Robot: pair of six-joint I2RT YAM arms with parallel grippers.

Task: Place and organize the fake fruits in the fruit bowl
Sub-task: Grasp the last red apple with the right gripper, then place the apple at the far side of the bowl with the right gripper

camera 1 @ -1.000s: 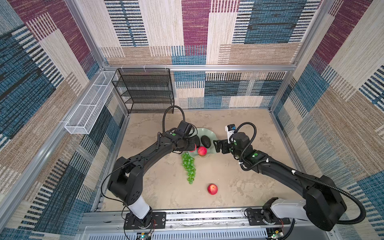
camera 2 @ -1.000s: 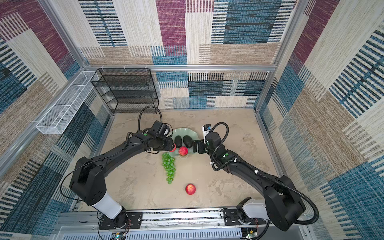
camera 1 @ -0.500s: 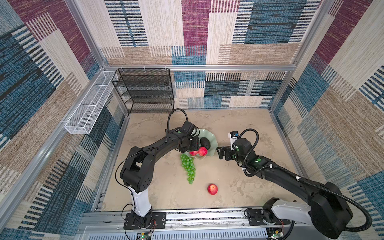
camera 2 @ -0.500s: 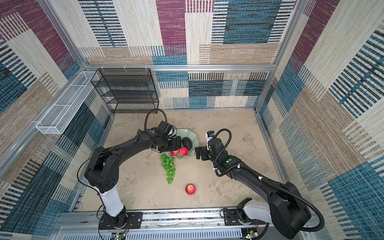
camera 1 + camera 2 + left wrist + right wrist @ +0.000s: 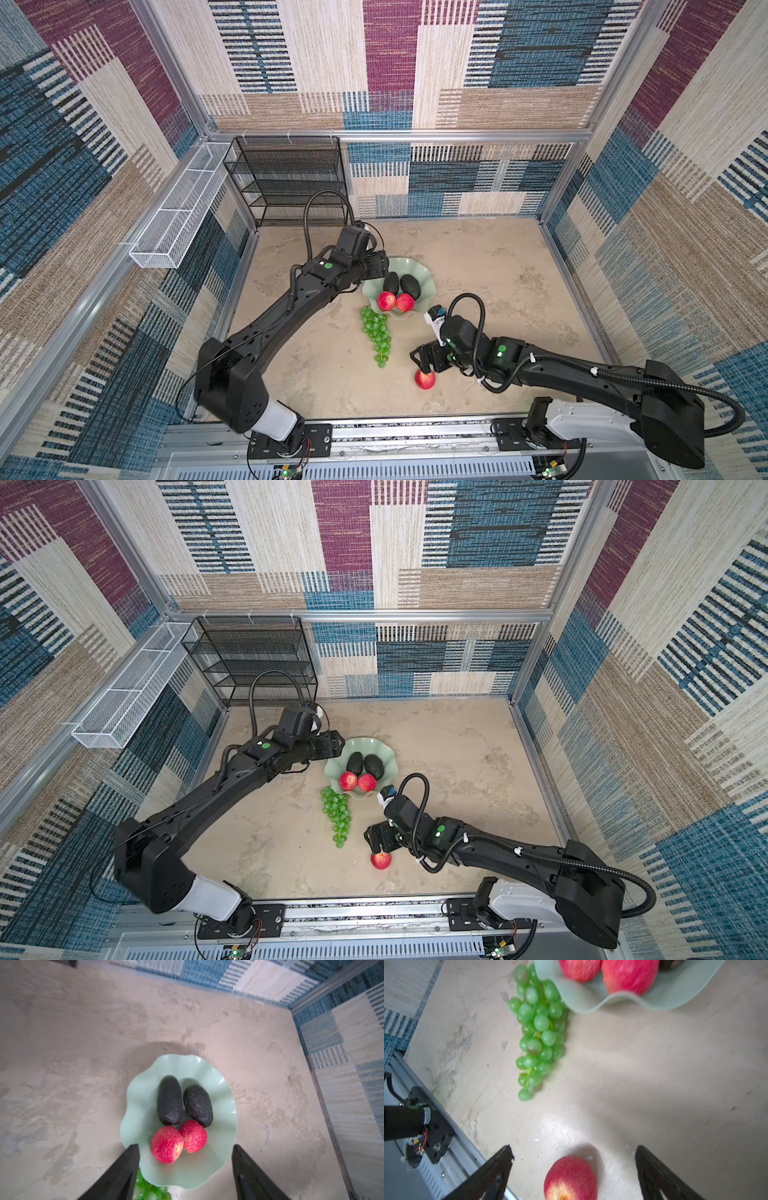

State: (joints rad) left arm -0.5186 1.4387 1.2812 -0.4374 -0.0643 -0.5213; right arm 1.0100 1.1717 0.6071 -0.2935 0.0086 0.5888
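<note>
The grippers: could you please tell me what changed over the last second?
The left gripper released a round red apple into the pale mint-green wavy-rimmed bowl and drew back to its rim. The right gripper moved from the bowl to the loose red apple on the table, jaws open. The green grape bunch, two dark avocados and that apple stayed put.

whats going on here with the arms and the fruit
Two robot arms are filling a fruit bowl. Two avocados and two apples lie in it. The left gripper hangs open and empty by its rim. The right gripper is open just above a third apple on the table. The grapes lie beside the bowl.
</note>
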